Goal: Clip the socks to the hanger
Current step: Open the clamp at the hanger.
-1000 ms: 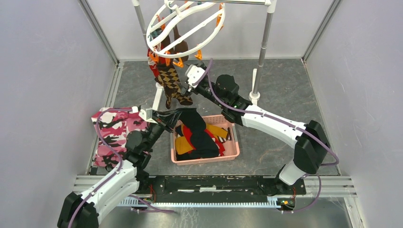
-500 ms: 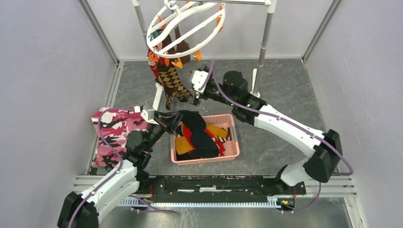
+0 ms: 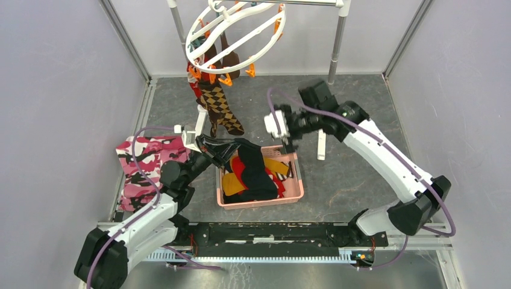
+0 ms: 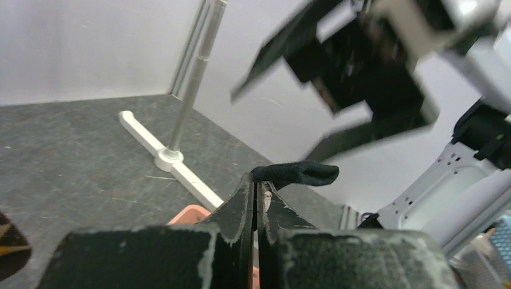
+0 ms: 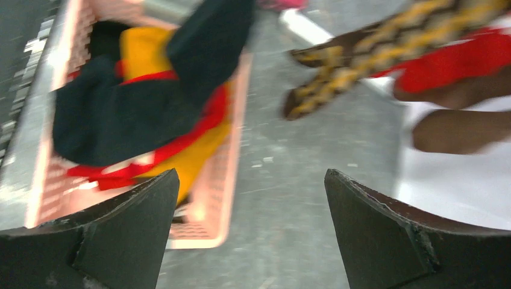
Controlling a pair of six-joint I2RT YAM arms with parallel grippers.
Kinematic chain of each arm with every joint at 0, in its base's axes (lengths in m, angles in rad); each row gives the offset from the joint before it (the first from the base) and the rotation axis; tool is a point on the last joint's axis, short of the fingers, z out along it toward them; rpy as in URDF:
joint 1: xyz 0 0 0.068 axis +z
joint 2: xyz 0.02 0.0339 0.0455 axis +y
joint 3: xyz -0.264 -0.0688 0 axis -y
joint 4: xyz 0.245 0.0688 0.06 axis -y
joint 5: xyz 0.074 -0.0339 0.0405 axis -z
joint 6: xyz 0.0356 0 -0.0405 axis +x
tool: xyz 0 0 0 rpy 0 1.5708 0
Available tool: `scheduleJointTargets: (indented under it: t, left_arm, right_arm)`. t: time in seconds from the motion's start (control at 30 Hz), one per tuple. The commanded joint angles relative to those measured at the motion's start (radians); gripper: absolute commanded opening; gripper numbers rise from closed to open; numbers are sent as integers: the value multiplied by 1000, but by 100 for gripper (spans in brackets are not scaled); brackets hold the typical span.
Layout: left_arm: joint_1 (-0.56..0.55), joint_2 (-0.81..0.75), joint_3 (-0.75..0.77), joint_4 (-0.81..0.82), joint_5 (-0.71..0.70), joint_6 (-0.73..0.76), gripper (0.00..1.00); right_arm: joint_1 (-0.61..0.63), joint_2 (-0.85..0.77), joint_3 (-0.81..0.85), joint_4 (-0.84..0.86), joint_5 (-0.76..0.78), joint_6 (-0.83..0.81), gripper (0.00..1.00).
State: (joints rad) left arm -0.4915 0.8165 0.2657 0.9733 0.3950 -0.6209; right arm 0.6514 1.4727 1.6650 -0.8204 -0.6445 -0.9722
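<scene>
The white round hanger (image 3: 236,29) hangs from the rack at the back, with orange clips. An argyle sock (image 3: 220,109), brown socks (image 3: 227,58) and a red sock (image 3: 194,90) hang from it. My left gripper (image 3: 208,144) is shut on a black sock (image 3: 242,152), held over the pink basket's left edge; in the left wrist view the sock's end (image 4: 295,173) sticks out past the gripper (image 4: 258,188). My right gripper (image 3: 283,129) is open and empty above the basket's far edge. In the right wrist view it (image 5: 250,180) faces the argyle sock (image 5: 373,48) and the basket.
The pink basket (image 3: 260,202) holds more socks in black, red and yellow (image 5: 132,108). A pink camouflage cloth (image 3: 141,168) lies to its left. The rack's right pole (image 3: 336,42) and white foot (image 3: 321,144) stand just right of my right gripper.
My right gripper has drawn back from the hanging argyle sock, moving right and toward the basket, open and empty. My left gripper has shifted slightly right with the black sock.
</scene>
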Motion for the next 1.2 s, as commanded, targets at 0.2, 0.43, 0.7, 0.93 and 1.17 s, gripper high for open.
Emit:
scheduleJointTargets:
  t: [0.2, 0.43, 0.7, 0.93, 1.17]
  left_arm:
    - [-3, 58, 72, 138, 55, -221, 2]
    - [-4, 12, 69, 48, 5, -199, 2]
    - [-22, 71, 58, 127, -4, -271, 2]
    - [-65, 111, 61, 140, -40, -284, 2]
    - [-75, 116, 60, 131, -61, -285, 2]
  right_arm:
    - [0, -219, -448, 149, -228, -30, 98]
    - [-1, -288, -597, 441, -334, 255, 92]
    - [0, -280, -645, 669, -273, 522, 84]
    - [19, -246, -643, 777, -275, 664, 70]
    - [23, -239, -644, 795, -219, 699, 42]
